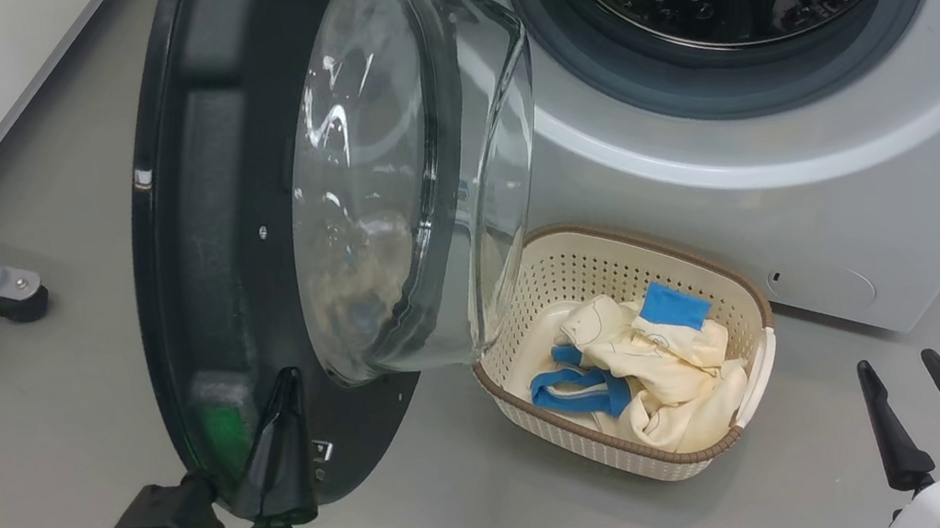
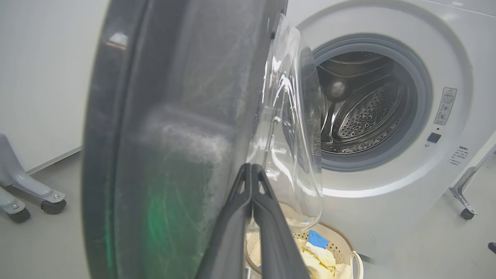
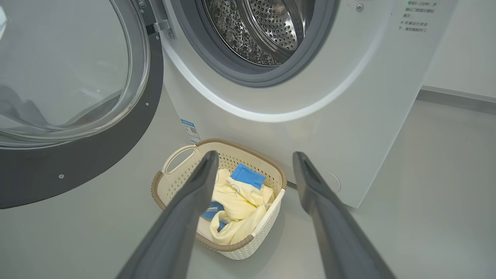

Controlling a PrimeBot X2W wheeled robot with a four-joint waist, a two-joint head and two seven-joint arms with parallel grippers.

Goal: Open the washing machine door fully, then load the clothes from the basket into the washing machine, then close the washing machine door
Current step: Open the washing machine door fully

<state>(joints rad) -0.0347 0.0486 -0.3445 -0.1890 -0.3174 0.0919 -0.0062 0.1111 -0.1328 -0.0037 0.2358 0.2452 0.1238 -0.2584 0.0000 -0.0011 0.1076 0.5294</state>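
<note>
Left pincer (image 1: 288, 377), fingers together, tip seemingly against the inner face of the half-open door (image 1: 188, 250) near its lower rim; the door should swing further left. Right pincer (image 1: 896, 360), spread wide, hangs nearer the basket (image 1: 582, 266) of clothes (image 1: 652, 358) before the washer (image 1: 797, 206).

Bright, even light, soft shadows; glare streaks the washing machine door (image 1: 382, 175), blurred close up.
</note>
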